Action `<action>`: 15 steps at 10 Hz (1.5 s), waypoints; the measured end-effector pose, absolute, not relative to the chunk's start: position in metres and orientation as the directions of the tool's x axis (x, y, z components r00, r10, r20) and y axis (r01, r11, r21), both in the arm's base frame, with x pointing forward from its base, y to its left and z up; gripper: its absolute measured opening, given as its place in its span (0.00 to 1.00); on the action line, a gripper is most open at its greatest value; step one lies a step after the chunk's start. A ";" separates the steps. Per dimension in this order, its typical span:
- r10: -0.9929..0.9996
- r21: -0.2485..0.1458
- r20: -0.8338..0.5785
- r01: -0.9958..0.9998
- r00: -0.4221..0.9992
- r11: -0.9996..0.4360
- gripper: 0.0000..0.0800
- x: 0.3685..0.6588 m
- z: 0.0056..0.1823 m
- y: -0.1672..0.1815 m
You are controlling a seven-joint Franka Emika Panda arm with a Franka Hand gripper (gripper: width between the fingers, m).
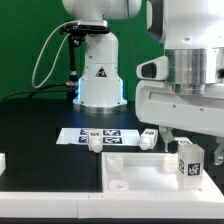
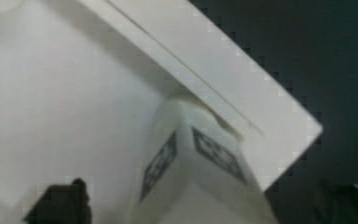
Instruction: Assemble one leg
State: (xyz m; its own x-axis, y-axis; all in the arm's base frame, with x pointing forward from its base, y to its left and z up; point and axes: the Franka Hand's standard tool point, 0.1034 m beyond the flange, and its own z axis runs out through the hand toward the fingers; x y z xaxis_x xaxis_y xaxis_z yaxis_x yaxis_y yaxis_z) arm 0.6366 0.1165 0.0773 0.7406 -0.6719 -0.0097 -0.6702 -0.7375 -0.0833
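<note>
The gripper is open around a tagged leg upright on the flat white panel near the table's front edge.

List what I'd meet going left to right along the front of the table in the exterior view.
Small white part at the left edge → marker board with a loose leg on it → second loose leg → tagged leg under the gripper.

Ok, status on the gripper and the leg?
Gripper open around leg. Leg upright on white panel, near its corner. In contact with panel. Nothing blocking.
</note>
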 end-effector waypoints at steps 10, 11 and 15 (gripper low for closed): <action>0.017 -0.021 0.089 0.018 0.996 -1.000 0.48 0.644 0.073 0.110; -0.018 -0.024 0.088 -0.016 0.996 -1.000 0.36 0.644 0.073 0.110; -0.414 -0.046 0.092 -0.412 0.906 -0.910 0.36 0.643 0.072 0.111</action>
State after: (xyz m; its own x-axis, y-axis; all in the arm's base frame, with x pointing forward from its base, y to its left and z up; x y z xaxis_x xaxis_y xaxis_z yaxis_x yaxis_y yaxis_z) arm 0.6431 0.1112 0.0724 0.9055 -0.4142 0.0916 -0.4117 -0.9102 -0.0464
